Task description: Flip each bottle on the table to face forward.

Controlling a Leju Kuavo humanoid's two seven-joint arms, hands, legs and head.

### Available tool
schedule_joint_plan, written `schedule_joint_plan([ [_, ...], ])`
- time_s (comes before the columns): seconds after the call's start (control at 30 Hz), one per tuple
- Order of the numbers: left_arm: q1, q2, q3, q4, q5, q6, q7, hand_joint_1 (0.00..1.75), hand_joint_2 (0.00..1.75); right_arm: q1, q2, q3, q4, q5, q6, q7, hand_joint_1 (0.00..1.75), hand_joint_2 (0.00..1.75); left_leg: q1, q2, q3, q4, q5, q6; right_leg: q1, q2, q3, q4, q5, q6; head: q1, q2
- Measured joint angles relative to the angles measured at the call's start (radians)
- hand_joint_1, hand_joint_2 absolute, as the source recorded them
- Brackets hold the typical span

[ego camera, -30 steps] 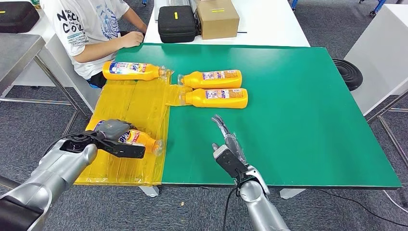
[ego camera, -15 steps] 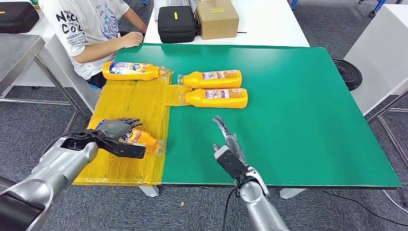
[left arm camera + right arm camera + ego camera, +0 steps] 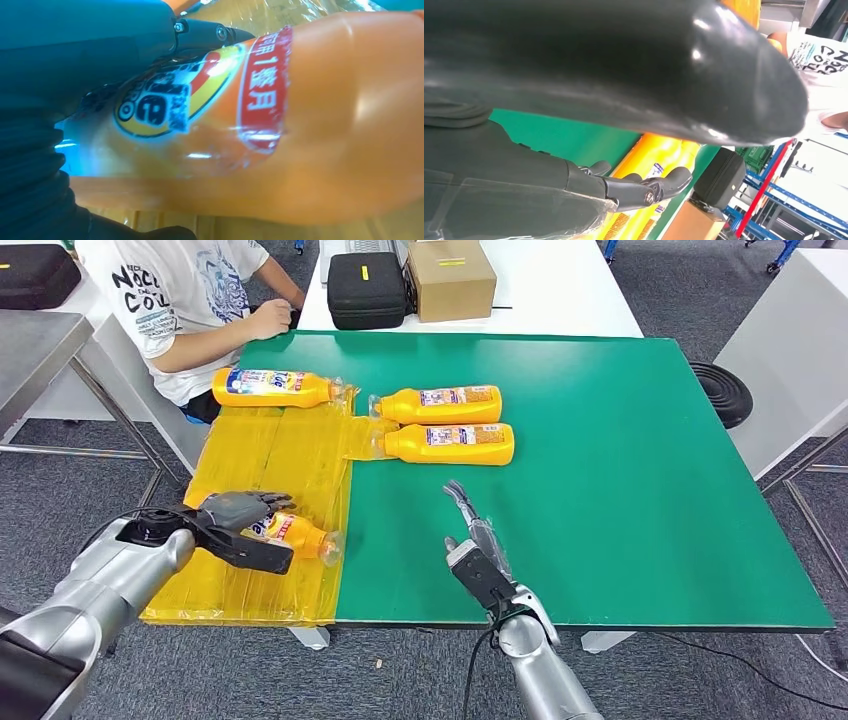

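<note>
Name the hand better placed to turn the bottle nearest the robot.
Left. The left hand already lies on that bottle on the yellow sheet; the right hand hovers open over bare green table.

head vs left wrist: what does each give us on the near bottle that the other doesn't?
Head view alone: the near bottle lies on the yellow sheet, three more bottles beyond it, and the right robot hand is open over the green table. Left wrist view alone: the red band and round logo of the label up close. Both: the left robot hand around that bottle.
</note>
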Motion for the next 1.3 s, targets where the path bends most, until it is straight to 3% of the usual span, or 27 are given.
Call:
schedule_joint_plan([
  [0.37, -0.009, 0.076, -0.05, -0.049, 0.036, -0.06, -0.03, 0.0, 1.75, -0.002, -0.001, -0.001, 0.003, -0.007, 0.0, 0.0, 0.0, 0.0, 0.0, 0.0, 0.0, 0.0, 0.0, 0.0, 0.0, 0.0, 0.0, 0.0, 0.0, 0.0, 0.0, 0.0],
  [1.13, -0.028, 0.098, -0.145, -0.073, 0.078, -0.092, -0.046, 0.0, 1.75, 0.01, -0.008, -0.009, -0.009, -0.031, -0.005, 0.018, 0.0, 0.0, 0.0, 0.0, 0.0, 0.0, 0.0, 0.0, 0.0, 0.0, -0.001, 0.0, 0.0, 0.0, 0.0, 0.0],
  [1.27, -0.028, 0.104, -0.152, -0.078, 0.089, -0.096, -0.053, 0.0, 0.0, 0.01, -0.008, -0.01, -0.009, -0.031, -0.005, 0.018, 0.0, 0.0, 0.0, 0.0, 0.0, 0.0, 0.0, 0.0, 0.0, 0.0, -0.001, 0.0, 0.0, 0.0, 0.0, 0.0],
  [1.3, -0.029, 0.107, -0.154, -0.084, 0.1, -0.103, -0.057, 0.0, 0.0, 0.01, -0.009, -0.01, -0.009, -0.031, -0.005, 0.018, 0.0, 0.0, 0.0, 0.0, 0.0, 0.0, 0.0, 0.0, 0.0, 0.0, -0.001, 0.0, 0.0, 0.0, 0.0, 0.0],
])
